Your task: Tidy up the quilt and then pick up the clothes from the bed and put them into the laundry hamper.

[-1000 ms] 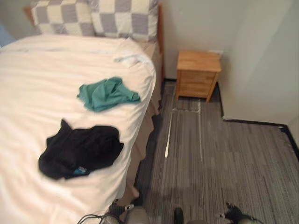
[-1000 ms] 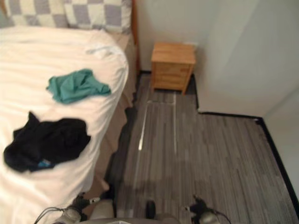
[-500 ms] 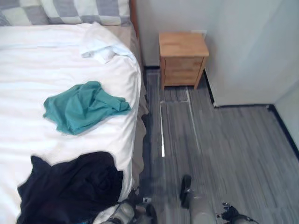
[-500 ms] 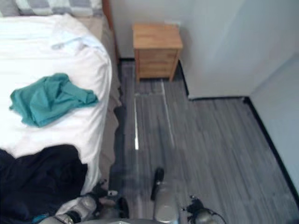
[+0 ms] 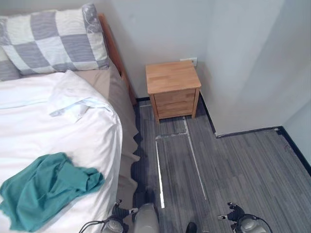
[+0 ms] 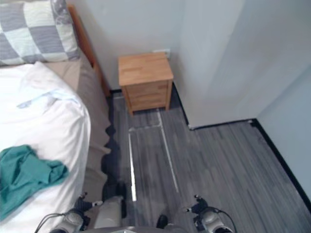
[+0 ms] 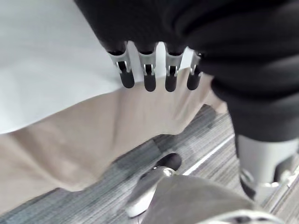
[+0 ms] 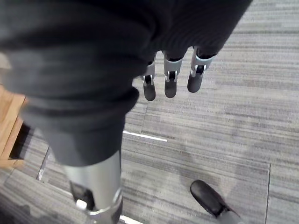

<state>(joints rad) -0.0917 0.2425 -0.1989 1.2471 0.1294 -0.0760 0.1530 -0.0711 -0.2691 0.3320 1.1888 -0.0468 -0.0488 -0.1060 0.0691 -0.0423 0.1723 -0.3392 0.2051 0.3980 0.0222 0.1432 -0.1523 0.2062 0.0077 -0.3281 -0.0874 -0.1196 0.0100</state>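
Observation:
A white quilt (image 5: 43, 131) covers the bed, with its top corner rumpled and folded back (image 5: 73, 97) below the pillow. A teal garment (image 5: 43, 191) lies crumpled on the quilt near the bed's right edge. My left hand (image 7: 148, 74) hangs open beside the quilt's edge (image 7: 51, 70) and the beige bed skirt (image 7: 84, 140), holding nothing. Over the grey floor my right hand (image 8: 170, 79) hangs with straight fingers, also holding nothing.
A grey and white checked pillow (image 5: 53, 41) leans on the wooden headboard. A small wooden nightstand (image 5: 173, 89) stands against the wall right of the bed. Grey striped carpet (image 5: 228, 170) runs between the bed and a wall corner on the right.
The camera has swung toward the head of the bed: the black garment has left the picture, and the pillow and nightstand now sit lower in view. Both hands still hang low.

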